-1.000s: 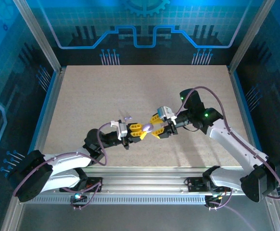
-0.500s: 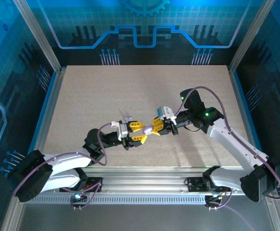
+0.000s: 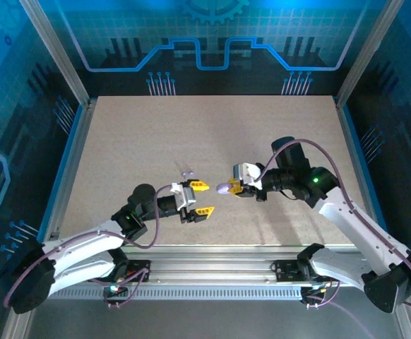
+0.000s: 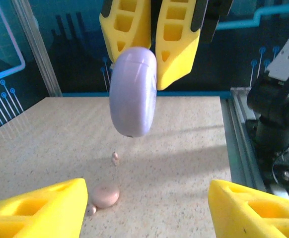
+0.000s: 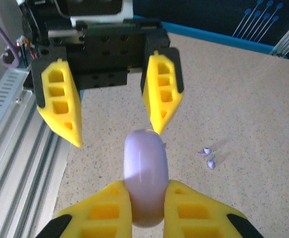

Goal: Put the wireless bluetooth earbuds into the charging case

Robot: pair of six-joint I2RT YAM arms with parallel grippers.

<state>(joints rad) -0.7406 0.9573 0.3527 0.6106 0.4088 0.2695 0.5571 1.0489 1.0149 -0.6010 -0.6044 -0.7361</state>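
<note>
- Since the earlier frames, the left gripper (image 3: 209, 198) has been opened and lowered a little. The lilac case (image 3: 222, 188), formerly met by both grippers, is now left to the right gripper (image 3: 232, 188) alone.
- Nearest the bases, the left gripper is seen with its yellow fingers (image 3: 199, 186) spread wide and nothing between them. It is separated from the case by a clear gap.
- Just beyond, the case is pinched between the two fingers of the right gripper. It is held on edge, flat faces against the pads, protruding past the fingertips and raised clear of the table (image 3: 156, 134).
- Farther out, the two earbuds (image 3: 186, 172) are laid on the table just beside each other. They are outside the case, beyond the left gripper, to the left of the right gripper, and apart from both.
</note>
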